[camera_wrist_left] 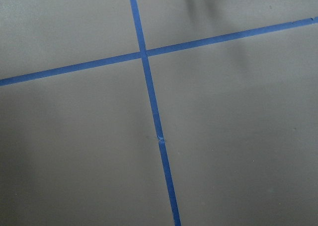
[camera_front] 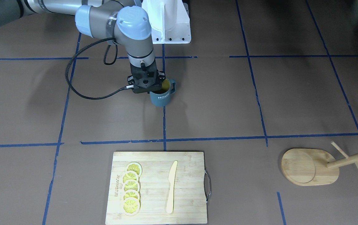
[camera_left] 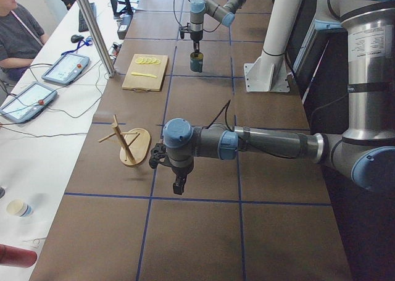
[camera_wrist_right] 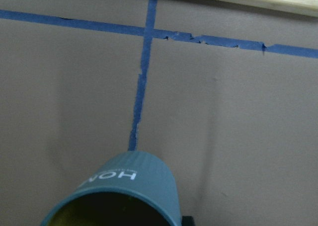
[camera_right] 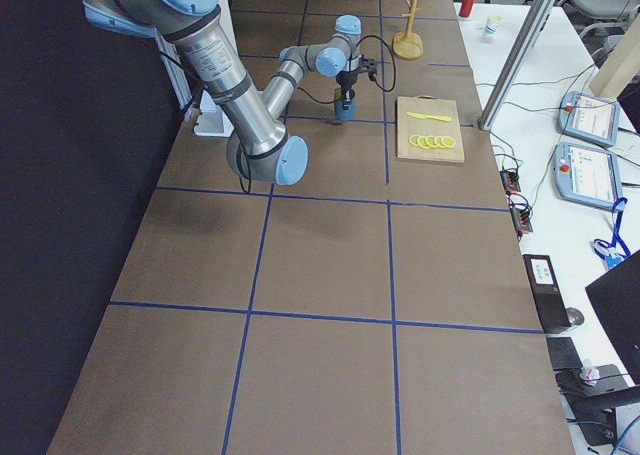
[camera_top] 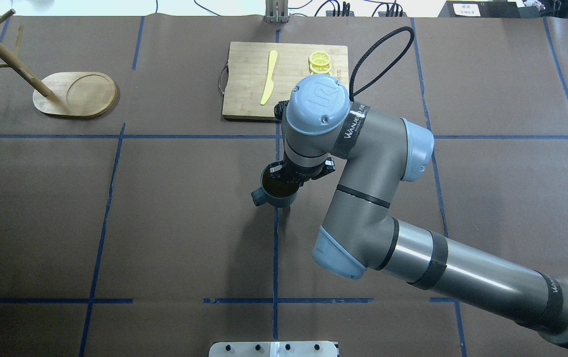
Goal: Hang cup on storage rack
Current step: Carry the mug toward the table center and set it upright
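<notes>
The cup [camera_front: 163, 97] is dark grey-blue with a yellow inside and white "HOME" lettering, and is upright near the table's middle. Its handle points toward the robot's left side. My right gripper [camera_front: 153, 88] points straight down and is shut on the cup's rim. The cup also shows in the overhead view [camera_top: 275, 192] and fills the bottom of the right wrist view [camera_wrist_right: 124, 186]. I cannot tell whether it touches the table. The storage rack [camera_front: 310, 167] stands empty far off on the robot's left [camera_top: 75, 94]. My left gripper [camera_left: 179, 185] hangs near the rack; I cannot tell if it is open or shut.
A bamboo cutting board [camera_front: 188, 187] with lemon slices [camera_front: 131, 189] and a yellow knife [camera_front: 171, 187] lies across the table from the cup. Blue tape lines [camera_wrist_left: 149, 87] cross the brown table cover. A white mount base [camera_front: 169, 22] stands behind the cup.
</notes>
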You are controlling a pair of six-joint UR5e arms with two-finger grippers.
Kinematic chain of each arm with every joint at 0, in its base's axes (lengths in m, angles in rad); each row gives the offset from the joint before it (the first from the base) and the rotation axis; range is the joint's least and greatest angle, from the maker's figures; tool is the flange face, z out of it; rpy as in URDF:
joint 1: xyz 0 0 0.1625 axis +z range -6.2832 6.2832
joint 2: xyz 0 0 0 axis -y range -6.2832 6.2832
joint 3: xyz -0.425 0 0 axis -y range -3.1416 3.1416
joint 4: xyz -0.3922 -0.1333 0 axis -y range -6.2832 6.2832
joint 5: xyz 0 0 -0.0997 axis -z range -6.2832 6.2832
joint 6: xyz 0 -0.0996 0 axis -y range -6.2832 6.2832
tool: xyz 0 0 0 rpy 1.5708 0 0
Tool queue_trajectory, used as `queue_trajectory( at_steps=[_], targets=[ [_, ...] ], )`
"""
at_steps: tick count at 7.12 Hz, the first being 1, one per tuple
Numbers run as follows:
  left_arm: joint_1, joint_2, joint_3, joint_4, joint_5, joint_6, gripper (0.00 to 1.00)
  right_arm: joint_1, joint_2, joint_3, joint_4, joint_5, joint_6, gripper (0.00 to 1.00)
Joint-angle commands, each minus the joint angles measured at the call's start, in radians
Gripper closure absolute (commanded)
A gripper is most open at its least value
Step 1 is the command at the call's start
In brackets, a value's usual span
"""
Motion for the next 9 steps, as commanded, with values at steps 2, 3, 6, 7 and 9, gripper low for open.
queue_trajectory(
  at_steps=[2, 3, 6, 7, 9],
  targets=[
    [0.0, 0.0, -0.003, -0.001, 0.0, 0.0, 0.0, -0.016, 0.019, -0.056, 0.002, 0.003, 0.009, 1.0],
    [0.0, -0.001, -0.002, -0.001, 0.0, 0.0, 0.0, -0.016, 0.022, -0.056, 0.004, 0.006, 0.01, 1.0],
    [-0.002, 0.0, -0.014, 0.0, 0.0, 0.0, 0.0, -0.024, 0.023, -0.044, 0.034, 0.003, 0.065, 0.01],
    [-0.002, 0.005, -0.014, 0.0, 0.0, 0.0, 0.0, -0.022, 0.023, -0.018, 0.033, 0.003, 0.064, 0.0],
    [-0.002, 0.008, -0.015, -0.006, 0.007, -0.002, 0.0, 0.033, 0.022, 0.048, 0.015, 0.004, 0.05, 0.0]
  ],
)
